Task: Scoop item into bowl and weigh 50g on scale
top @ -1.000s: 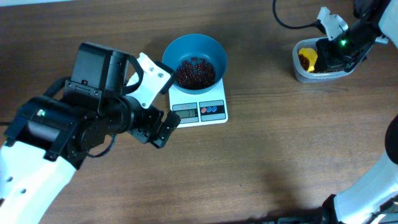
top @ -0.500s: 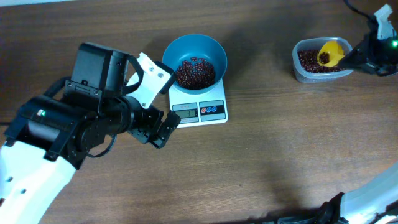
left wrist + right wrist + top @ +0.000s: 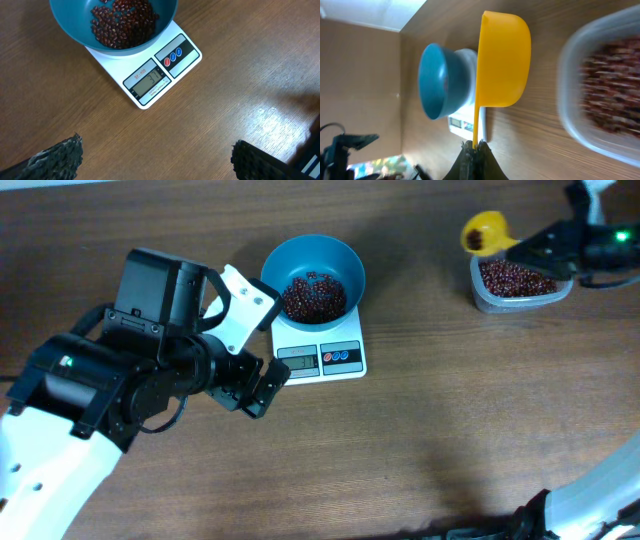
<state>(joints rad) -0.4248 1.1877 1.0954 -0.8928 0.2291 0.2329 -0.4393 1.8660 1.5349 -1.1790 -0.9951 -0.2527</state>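
The teal-blue bowl (image 3: 314, 272) stands on the white scale (image 3: 322, 352) and holds a heap of dark red-brown beans (image 3: 314, 295). It also shows in the left wrist view (image 3: 114, 22) above the scale's display (image 3: 148, 82). My left gripper (image 3: 255, 388) is open and empty, well above the table just left of the scale's front. My right gripper (image 3: 474, 148) is shut on the handle of the yellow scoop (image 3: 484, 232), held in the air near the left end of the clear tub (image 3: 520, 283) of beans. The scoop's cup (image 3: 504, 60) shows side-on in the right wrist view.
The clear tub (image 3: 600, 90) of beans sits at the table's far right. The left arm's black and white body (image 3: 110, 380) covers the left part of the table. A wooden table (image 3: 420, 440) lies under everything.
My right gripper has lifted the yellow scoop out of the clear tub and moved it left and up. The left arm, bowl and scale have not moved.
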